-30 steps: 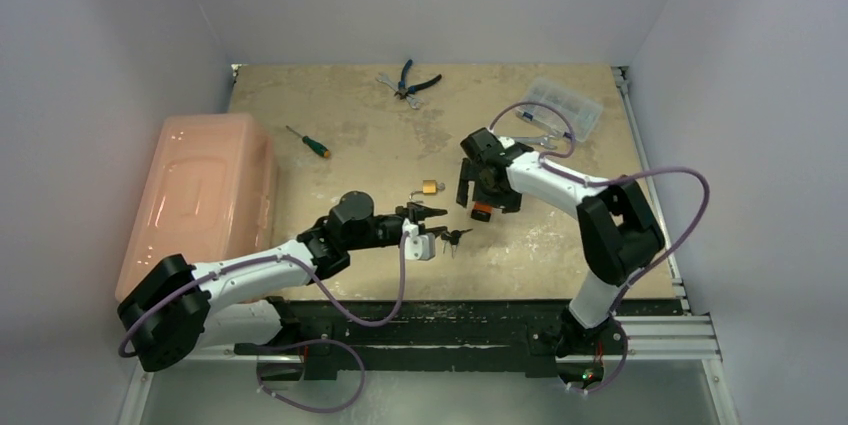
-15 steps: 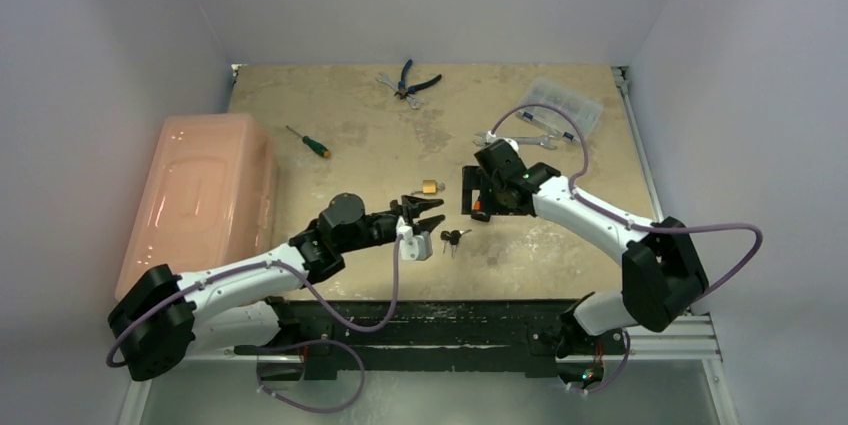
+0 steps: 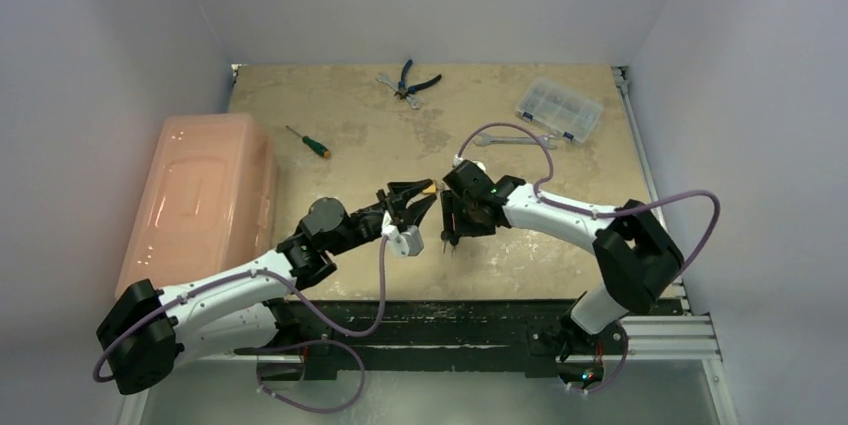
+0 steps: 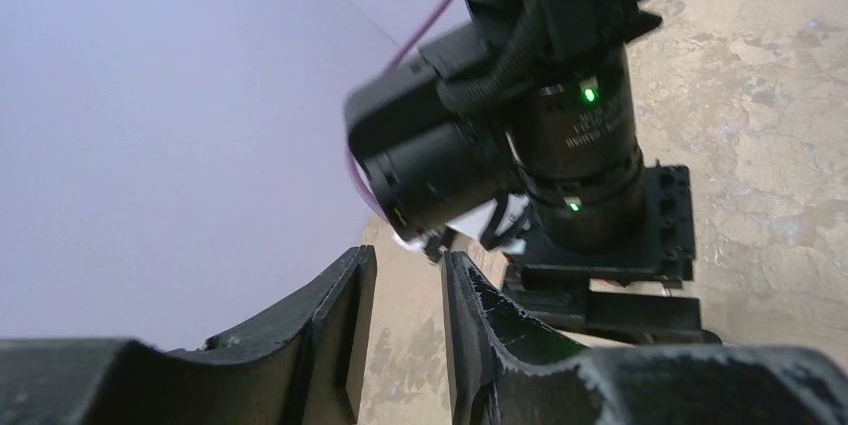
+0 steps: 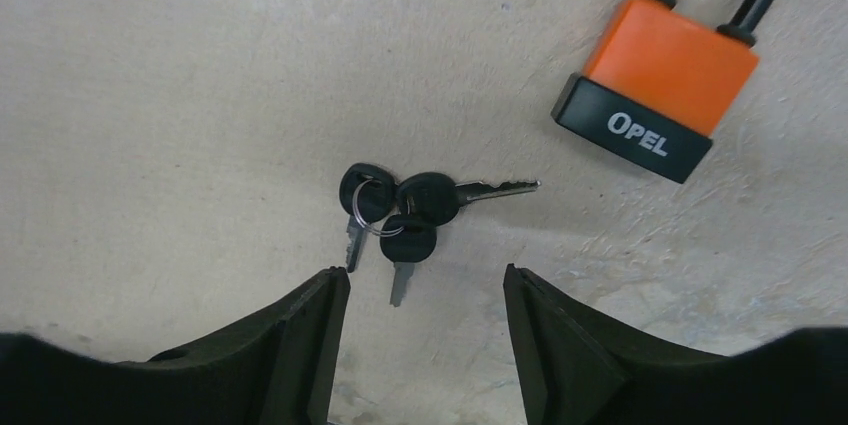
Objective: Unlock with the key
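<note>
A bunch of three black-headed keys [image 5: 398,209] on a ring lies flat on the table. My right gripper [image 5: 420,285] is open and hovers just above it, with the keys a little ahead of the fingertips. An orange padlock [image 5: 664,83] marked OPEL lies to the upper right of the keys. In the top view my right gripper [image 3: 449,229] points down at mid-table and hides the keys. A small brass padlock [image 3: 429,186] lies well below my left gripper [image 3: 417,197]. In the left wrist view my left gripper [image 4: 401,270] has a narrow empty gap and faces the right wrist.
A pink plastic box [image 3: 200,195] fills the left side. A green-handled screwdriver [image 3: 306,141], blue pliers [image 3: 410,80], a wrench [image 3: 508,142] and a clear compartment box [image 3: 559,107] lie toward the back. The two wrists are close together at mid-table.
My right arm has swung left and nearer, from over the orange padlock to over the keys. My left gripper has moved further away, well above the brass padlock.
</note>
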